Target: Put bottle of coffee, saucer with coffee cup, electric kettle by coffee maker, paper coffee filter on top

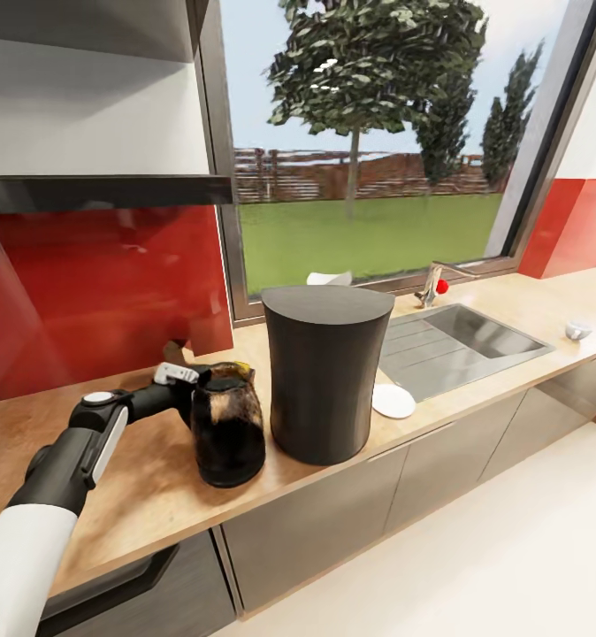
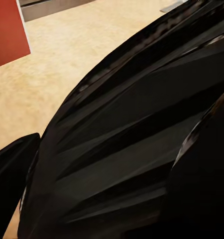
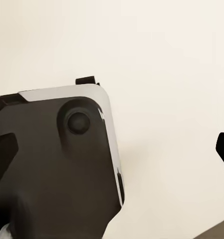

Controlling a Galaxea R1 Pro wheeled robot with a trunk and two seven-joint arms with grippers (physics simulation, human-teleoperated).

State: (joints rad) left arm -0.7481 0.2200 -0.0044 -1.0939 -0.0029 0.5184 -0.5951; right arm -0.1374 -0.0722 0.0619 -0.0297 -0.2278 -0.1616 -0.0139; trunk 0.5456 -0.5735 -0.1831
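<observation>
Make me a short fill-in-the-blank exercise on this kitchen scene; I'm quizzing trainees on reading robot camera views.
1. The electric kettle stands on the countertop directly beside the ____.
2. The arm reaching to the kettle's handle side is the robot's ____ arm.
3. The saucer lies flat between the coffee maker and the ____.
4. The wall panel behind the kettle is coloured ____.

Missing words: coffee maker; left; sink; red
</observation>
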